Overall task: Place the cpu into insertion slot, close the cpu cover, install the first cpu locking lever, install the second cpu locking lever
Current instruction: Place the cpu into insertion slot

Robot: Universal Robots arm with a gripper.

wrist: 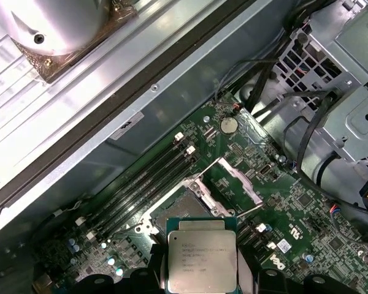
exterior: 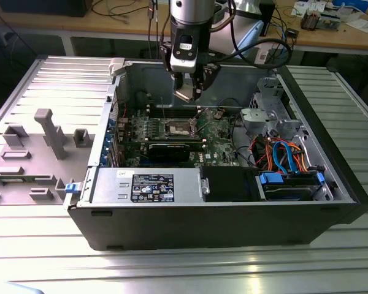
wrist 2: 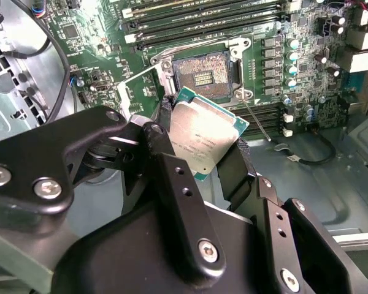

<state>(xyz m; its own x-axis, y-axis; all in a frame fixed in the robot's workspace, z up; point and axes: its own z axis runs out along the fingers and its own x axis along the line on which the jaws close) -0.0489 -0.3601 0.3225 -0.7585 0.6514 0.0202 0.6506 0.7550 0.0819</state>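
My gripper [wrist 2: 199,144] is shut on the cpu [wrist 2: 203,136], a small square chip with a silver-grey top and green rim. In both wrist views the cpu [wrist: 202,260] hangs tilted above the green motherboard, apart from it. The insertion slot [wrist 2: 202,76] lies open and bare beside the chip. The cpu cover [wrist 2: 137,92], a thin metal frame with a window, stands swung up at the slot's edge; the first wrist view has this cpu cover [wrist: 234,182] raised too. A thin locking lever [wrist 2: 255,116] sticks out loose beside the slot. In the exterior view the gripper [exterior: 187,92] hovers over the slot [exterior: 179,127].
The open computer case [exterior: 104,220] lies on a ribbed metal table. A power supply [exterior: 150,185] and black drive bay line its near side; cables and a metal drive cage [exterior: 271,116] fill the exterior view's right. Memory slots [wrist 2: 202,18] run beside the socket. Grey fixtures [exterior: 49,131] stand left.
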